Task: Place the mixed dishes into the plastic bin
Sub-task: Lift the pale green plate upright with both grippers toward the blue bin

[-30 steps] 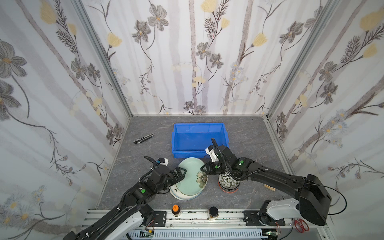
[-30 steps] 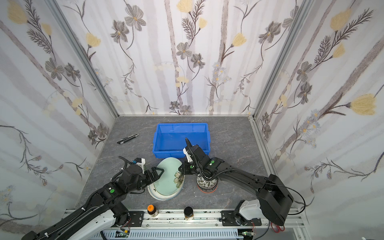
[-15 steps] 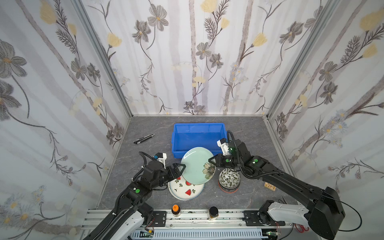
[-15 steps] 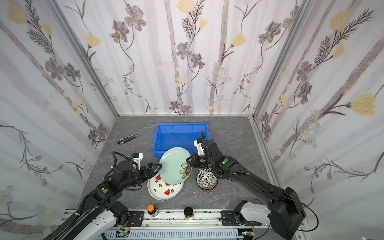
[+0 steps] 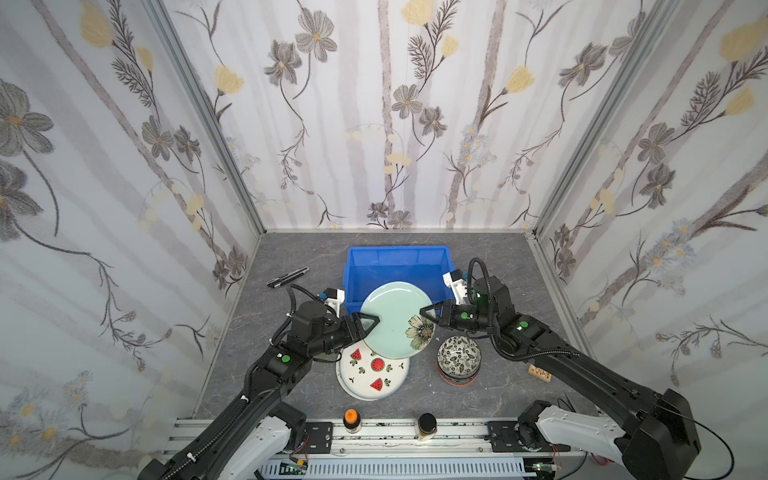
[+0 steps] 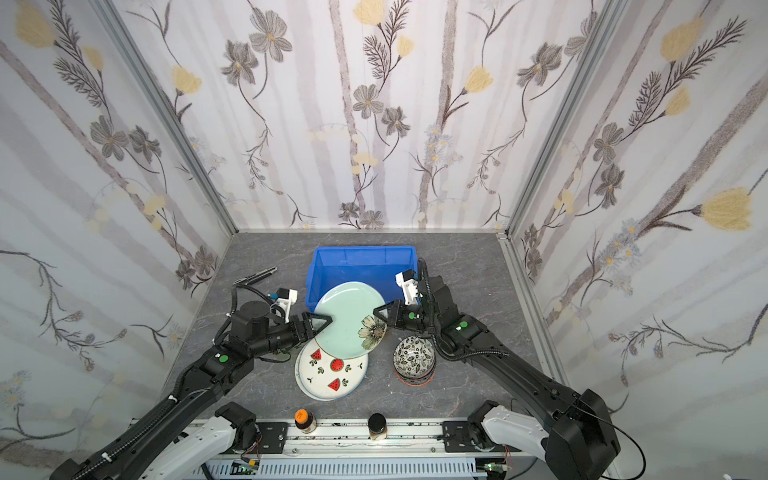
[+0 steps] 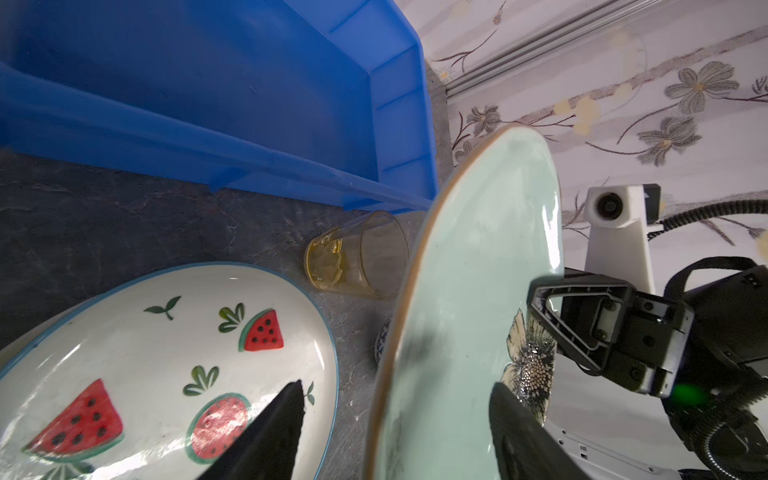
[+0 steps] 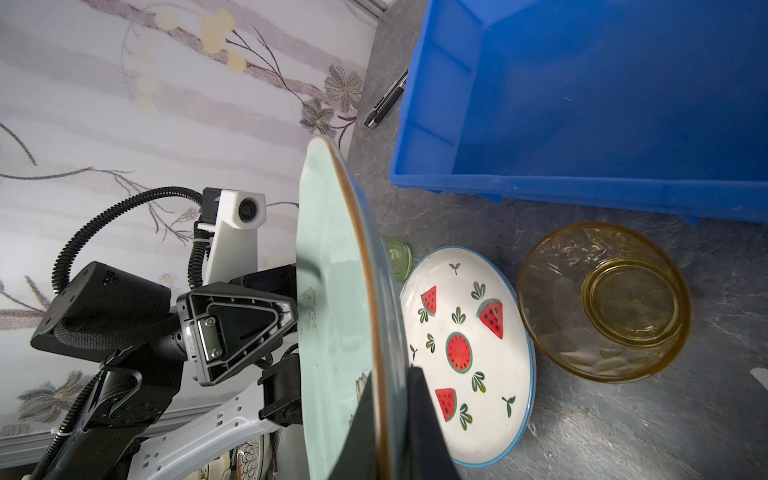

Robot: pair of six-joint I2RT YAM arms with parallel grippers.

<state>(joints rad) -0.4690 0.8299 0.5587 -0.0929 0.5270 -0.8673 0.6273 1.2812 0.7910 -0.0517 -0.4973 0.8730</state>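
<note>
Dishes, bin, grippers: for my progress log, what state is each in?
pale green plate: lifted, tilted
right gripper: shut on pale green plate
left gripper: open, straddling its opposite rim
watermelon plate: lying flat
blue bin: nothing visible inside
leaf bowl: upright, empty
amber tumbler: upright, empty

Two black arms reach in from the near edge of the table and meet over its middle. The left gripper points inward, jaws apart astride the left rim of a raised plate. The right gripper faces it, pinched tight on the opposite rim.
</note>
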